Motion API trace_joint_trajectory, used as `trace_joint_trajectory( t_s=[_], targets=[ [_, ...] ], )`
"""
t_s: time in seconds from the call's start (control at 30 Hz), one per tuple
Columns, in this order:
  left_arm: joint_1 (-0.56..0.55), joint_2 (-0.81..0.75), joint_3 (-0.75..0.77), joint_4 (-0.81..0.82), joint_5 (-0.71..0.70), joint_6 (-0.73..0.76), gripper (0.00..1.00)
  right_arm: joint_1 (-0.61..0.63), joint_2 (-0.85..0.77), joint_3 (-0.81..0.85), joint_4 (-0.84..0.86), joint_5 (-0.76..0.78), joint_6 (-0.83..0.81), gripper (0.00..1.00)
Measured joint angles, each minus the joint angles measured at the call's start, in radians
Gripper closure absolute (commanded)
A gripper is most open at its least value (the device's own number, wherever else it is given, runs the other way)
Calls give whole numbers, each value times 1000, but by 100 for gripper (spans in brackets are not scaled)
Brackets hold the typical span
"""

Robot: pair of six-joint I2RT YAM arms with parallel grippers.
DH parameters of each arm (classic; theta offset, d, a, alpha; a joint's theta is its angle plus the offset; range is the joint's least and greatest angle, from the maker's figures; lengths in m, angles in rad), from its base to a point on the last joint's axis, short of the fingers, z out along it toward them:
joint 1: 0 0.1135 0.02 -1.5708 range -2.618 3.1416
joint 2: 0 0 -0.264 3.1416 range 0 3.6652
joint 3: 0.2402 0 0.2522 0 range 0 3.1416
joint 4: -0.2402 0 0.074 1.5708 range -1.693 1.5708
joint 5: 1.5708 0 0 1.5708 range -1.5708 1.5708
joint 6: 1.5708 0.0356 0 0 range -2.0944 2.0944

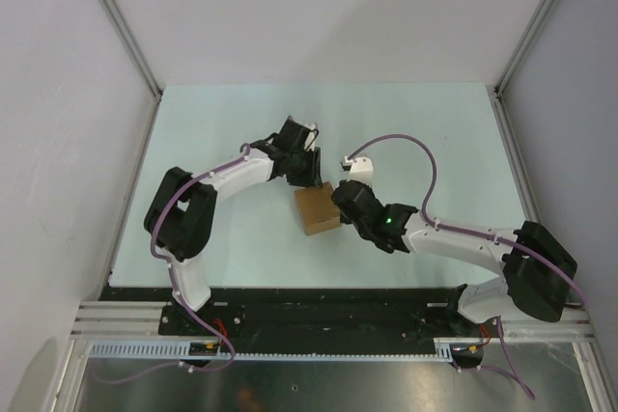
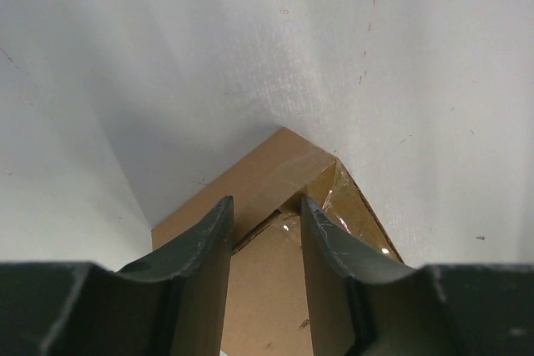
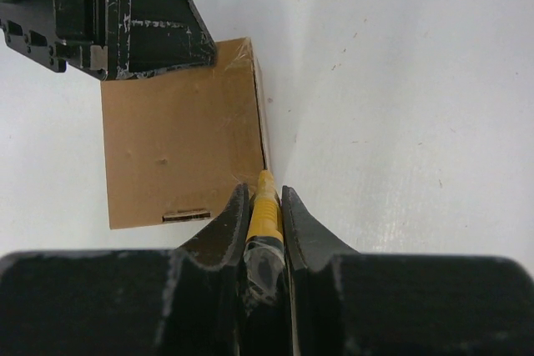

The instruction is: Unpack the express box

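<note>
Largest first: the pale counter (image 1: 241, 123), walled in by grey panels (image 1: 58, 94) on the left, the back and the right. Along the near edge, a black mounting plate (image 1: 319, 308) with both arm bases bolted on.

Next in size, the two white-and-black arms. Left arm (image 1: 217, 185) bent at the elbow and reaching inward to the middle. Right arm (image 1: 463, 238) stretched low from the right side toward the same place, with a purple cable (image 1: 415, 147) looping above.

Between both wrists, resting on the counter near its middle: the express box (image 1: 317, 209), plain brown cardboard, top flat and closed. Shiny clear tape (image 2: 355, 214) over one far corner, visible from the left wrist camera.

Left pincer (image 2: 265, 210) placed over the far part of the box, pointing down. Fingers (image 2: 209, 256) apart, brown cardboard showing in the gap. Touching the cardboard or only just above: cannot tell.

Right pincer (image 3: 265, 196) at the right side of the box. Fingers pressed together on a slim yellow cutter knife (image 3: 265, 210), held firmly and pointing forward. Tip of the knife just at the right edge of the box top, near its closer corner. In contact with the cardboard or not: hard to say.

Smallest: a little dark slit (image 3: 186, 215) close to the near edge of the box top.
</note>
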Motion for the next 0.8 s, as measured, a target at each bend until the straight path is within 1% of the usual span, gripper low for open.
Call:
trace_joint_trajectory(
  t_s=[0.4, 0.8],
  targets=[
    [0, 1, 1, 0, 5, 0, 60, 21, -46, -7, -55, 9, 29, 100],
    [0, 3, 2, 4, 14, 0, 60, 27, -56, -29, -38, 18, 42, 100]
  ],
)
